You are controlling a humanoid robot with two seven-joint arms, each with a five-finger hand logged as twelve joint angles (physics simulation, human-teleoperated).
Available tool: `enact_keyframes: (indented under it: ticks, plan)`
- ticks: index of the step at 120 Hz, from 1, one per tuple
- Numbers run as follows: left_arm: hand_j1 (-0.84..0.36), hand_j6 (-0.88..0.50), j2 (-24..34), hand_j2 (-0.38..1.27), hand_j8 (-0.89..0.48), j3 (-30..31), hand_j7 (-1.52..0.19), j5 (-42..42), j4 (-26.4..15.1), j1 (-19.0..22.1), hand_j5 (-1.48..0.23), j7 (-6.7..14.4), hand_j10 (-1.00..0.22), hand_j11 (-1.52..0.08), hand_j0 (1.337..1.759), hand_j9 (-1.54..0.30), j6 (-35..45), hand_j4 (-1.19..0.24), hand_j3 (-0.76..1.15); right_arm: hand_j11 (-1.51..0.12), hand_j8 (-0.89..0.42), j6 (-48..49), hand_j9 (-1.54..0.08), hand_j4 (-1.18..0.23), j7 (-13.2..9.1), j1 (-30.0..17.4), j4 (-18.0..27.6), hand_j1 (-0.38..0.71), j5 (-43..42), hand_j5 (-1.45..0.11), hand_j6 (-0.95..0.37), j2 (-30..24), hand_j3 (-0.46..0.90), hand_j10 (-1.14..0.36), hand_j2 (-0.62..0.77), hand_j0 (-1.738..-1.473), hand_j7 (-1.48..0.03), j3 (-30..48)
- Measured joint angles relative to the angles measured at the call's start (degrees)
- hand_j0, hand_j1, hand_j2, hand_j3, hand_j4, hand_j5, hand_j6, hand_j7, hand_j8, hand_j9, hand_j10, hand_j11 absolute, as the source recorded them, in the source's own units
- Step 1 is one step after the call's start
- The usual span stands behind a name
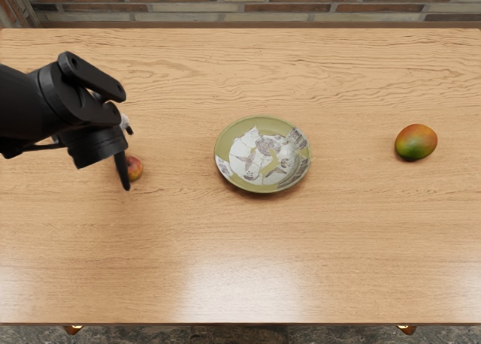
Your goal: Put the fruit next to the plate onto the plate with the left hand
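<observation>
A round plate [222, 146] with a green rim and a grey-white pattern lies at the middle of the wooden table. To its left a small red-orange fruit [135, 167] rests on the table, partly hidden behind a dark finger. My left hand [105, 126] hangs just over and left of that fruit, its fingers spread, one finger [122, 171] pointing down beside the fruit. Nothing is held. A larger green-and-red mango [415, 142] lies far to the right of the plate.
The wooden table [240, 254] reaches to a brick wall at the back. Its front edge runs along the bottom of the view. The black left forearm [26, 104] enters from the left edge.
</observation>
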Motion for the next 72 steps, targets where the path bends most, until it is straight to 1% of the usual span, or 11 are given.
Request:
enact_keyframes:
  ticks: [24,43,72]
  plan:
    - [0.09,-0.22,0.0,0.04,-0.22,-2.9,-0.28,-0.2,-1.8,0.7,-0.28,0.0,-0.22,-0.28,1.658,-0.28,3.3,-0.22,0.0,-0.03,-0.02,0.0,-0.03,-0.02,0.0,0.0,0.0,-0.32,0.0,-0.03,-0.02,0.0,0.0,-0.02,0.0,-1.658,-0.03,0.0]
    - [0.07,-0.23,0.0,0.05,-0.23,-3.3,-0.3,-0.4,-2.5,2.7,-0.3,0.0,-0.23,-0.3,1.658,-0.3,7.7,-0.23,0.0,-0.03,-0.02,0.0,-0.03,-0.02,0.0,0.0,0.0,-0.32,0.0,-0.03,-0.02,0.0,0.0,-0.02,0.0,-1.658,-0.03,0.0]
    - [0.06,-0.24,0.0,0.05,-0.24,-3.4,-0.32,-0.5,-3.3,3.4,-0.32,0.1,-0.24,-0.32,1.658,-0.32,11.6,-0.24,0.0,-0.03,-0.02,0.0,-0.03,-0.02,0.0,0.0,0.0,-0.32,0.0,-0.03,-0.02,0.0,0.0,-0.02,0.0,-1.658,-0.03,0.0]
